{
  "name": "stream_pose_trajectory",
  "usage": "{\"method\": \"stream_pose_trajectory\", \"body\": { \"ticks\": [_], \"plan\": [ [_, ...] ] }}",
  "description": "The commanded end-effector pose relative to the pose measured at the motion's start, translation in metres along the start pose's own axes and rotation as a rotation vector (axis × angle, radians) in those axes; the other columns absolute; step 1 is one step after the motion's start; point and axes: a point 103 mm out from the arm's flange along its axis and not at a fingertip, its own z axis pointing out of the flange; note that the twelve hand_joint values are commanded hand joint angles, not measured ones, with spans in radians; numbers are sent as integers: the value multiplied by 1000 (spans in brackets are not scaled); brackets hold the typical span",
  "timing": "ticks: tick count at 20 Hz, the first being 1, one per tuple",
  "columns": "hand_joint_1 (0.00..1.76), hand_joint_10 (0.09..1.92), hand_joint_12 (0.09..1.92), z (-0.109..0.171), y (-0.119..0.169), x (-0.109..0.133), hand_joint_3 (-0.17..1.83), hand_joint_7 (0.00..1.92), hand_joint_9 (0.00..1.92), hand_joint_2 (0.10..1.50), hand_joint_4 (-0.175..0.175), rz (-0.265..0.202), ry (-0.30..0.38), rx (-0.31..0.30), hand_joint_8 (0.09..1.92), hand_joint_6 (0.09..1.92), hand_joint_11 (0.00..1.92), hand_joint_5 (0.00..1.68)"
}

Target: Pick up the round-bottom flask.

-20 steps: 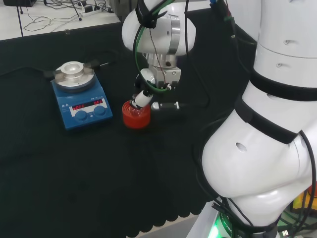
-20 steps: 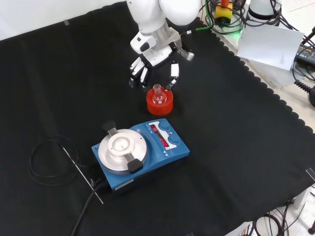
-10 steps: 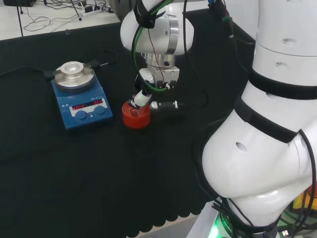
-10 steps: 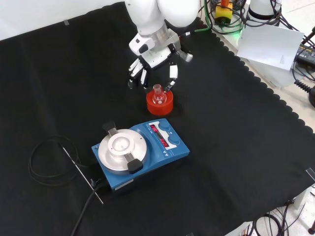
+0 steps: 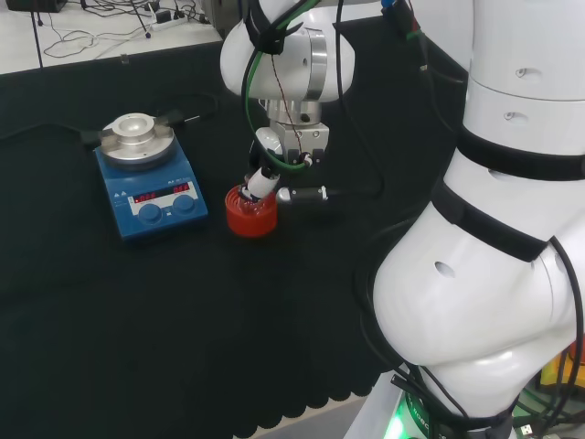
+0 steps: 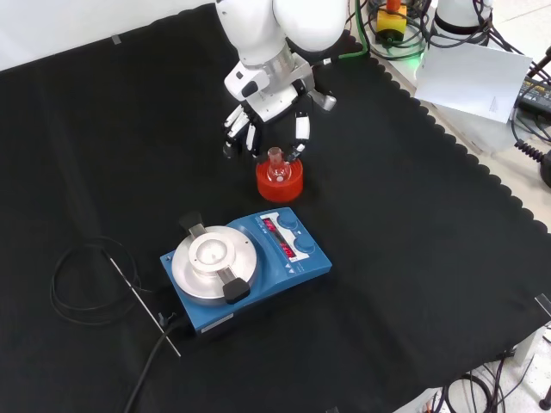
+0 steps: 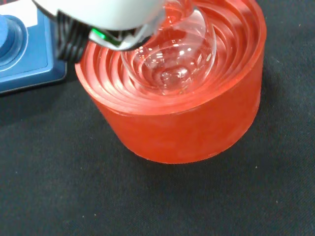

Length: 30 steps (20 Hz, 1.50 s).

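The round-bottom flask sits upright in a red ribbed stand near the middle of the surface, just off the far edge of a blue hotplate stirrer in the front view. The hand hangs over the flask from the surface's far side, its fingers spread wide and pointing down on either side of the neck, holding nothing. In the wrist view the clear bulb rests in the stand's ribbed hollow.

Your desk wears black cloth. On it sits a blue stirrer plate; just beyond its display end stands a red ribbed stand, and a coiled black cable lies at its opposite end.
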Motion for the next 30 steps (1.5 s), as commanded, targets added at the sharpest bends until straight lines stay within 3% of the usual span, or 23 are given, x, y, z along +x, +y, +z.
{"method": "stream_pose_trajectory", "body": {
  "ticks": [1,24,26,27,30],
  "plan": [
    [995,666,1373,-2,1,2,708,222,464,569,-89,-9,-15,-2,668,777,267,933],
    [1016,661,1370,-8,2,0,718,226,474,591,-98,0,-34,-2,671,783,273,956],
    [1068,664,1369,-8,3,1,607,236,484,692,73,3,-50,-12,678,782,279,1104],
    [1088,657,1364,-8,4,1,619,250,499,693,119,5,-63,-11,677,774,288,1158],
    [1120,635,1346,-12,5,0,711,281,538,651,129,14,-79,-15,671,792,325,1214]
  ]
}}
